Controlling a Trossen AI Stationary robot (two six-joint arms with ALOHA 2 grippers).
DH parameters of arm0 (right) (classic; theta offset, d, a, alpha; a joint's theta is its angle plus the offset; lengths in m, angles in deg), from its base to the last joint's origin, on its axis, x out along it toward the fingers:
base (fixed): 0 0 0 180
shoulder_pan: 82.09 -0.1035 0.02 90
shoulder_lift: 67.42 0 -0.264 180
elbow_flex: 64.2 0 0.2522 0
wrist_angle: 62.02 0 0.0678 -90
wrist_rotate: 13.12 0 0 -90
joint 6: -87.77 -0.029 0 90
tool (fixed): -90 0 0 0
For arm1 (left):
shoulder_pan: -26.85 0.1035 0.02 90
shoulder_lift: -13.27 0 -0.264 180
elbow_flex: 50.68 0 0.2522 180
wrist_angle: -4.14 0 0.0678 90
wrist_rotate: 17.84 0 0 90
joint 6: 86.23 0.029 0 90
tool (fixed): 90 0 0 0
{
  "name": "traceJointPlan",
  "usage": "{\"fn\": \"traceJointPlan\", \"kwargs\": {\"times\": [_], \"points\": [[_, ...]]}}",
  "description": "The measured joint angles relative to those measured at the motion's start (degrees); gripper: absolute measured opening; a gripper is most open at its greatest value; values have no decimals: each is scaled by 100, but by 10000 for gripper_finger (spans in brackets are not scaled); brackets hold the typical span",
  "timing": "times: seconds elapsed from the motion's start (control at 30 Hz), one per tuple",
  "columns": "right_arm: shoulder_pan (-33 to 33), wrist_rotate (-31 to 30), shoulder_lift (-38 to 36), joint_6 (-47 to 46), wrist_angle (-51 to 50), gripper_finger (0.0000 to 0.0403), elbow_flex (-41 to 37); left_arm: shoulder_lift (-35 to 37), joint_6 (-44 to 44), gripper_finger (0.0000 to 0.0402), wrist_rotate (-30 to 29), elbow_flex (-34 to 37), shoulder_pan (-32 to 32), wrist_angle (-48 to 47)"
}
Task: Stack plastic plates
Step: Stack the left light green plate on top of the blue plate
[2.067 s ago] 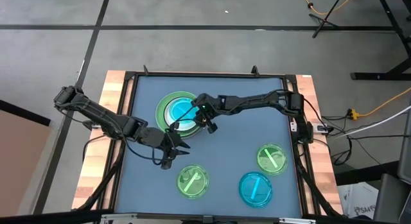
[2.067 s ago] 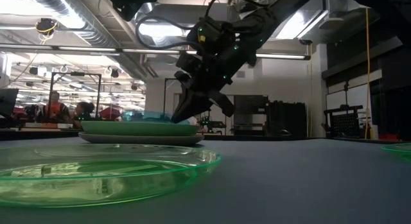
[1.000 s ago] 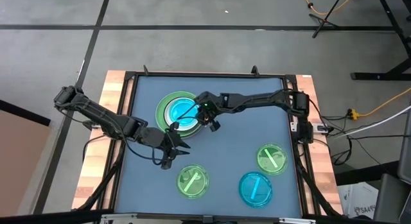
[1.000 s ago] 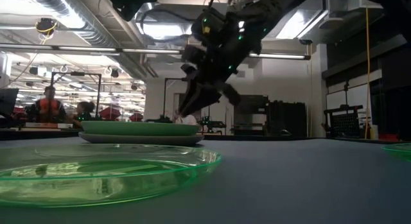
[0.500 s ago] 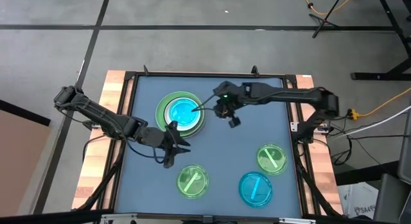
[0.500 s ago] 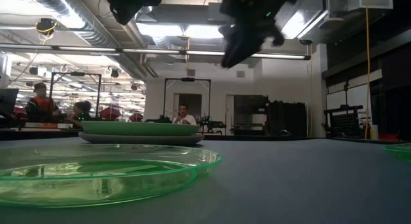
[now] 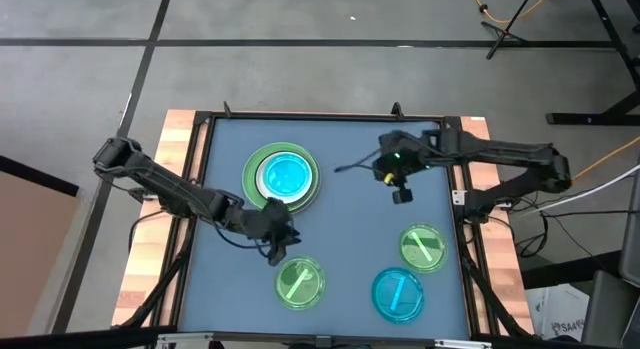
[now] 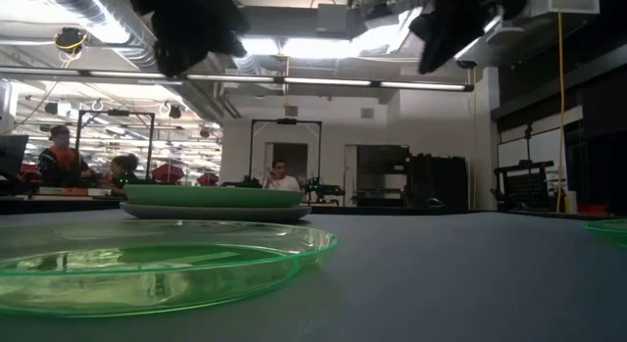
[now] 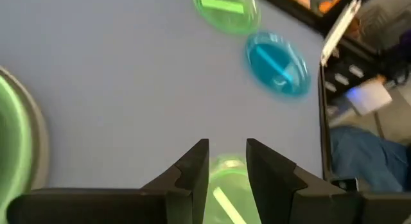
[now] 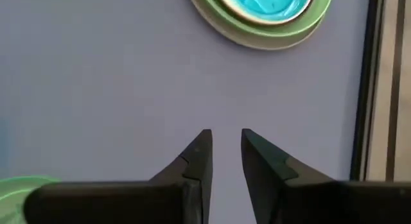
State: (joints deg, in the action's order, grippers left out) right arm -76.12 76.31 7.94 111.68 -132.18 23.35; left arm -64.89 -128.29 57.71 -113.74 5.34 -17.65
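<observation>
A stack stands left of centre: large grey plate, large light green plate, smaller plates hidden within, a translucent blue plate on top. A translucent green plate, another green plate and a blue plate lie flat near the front edge. My left gripper is open, hovering just beyond the nearer green plate. My right gripper is open and raised over bare table, right of the stack.
The blue-grey table has a dark raised frame and wooden side strips. Bare table lies between the stack and the three single plates. People sit at benches in the room beyond the far edge.
My right gripper has drawn away from the stack, rising and moving toward the table's right edge; the blue plate stays flat on top of the stack. My left gripper has come down a little, still just beyond the nearer green plate.
</observation>
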Motion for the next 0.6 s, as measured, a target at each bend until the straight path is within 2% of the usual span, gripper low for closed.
{"fn": "traceJointPlan", "kwargs": {"times": [0.13,0.33,0.43,0.6], "points": [[-387,-425,-534,-562,-50,73,-547,-347,-440,96,315,2,-43,-20],[-988,-1005,-1254,-1491,-25,73,-1448,-821,-569,96,369,2,-215,-33],[-1231,-1322,-1476,-1943,-5,73,-1807,-987,-763,96,365,2,-265,-88],[-1525,-1475,-1587,-2404,131,73,-2206,-1202,-1430,96,366,2,-268,-517]]}}
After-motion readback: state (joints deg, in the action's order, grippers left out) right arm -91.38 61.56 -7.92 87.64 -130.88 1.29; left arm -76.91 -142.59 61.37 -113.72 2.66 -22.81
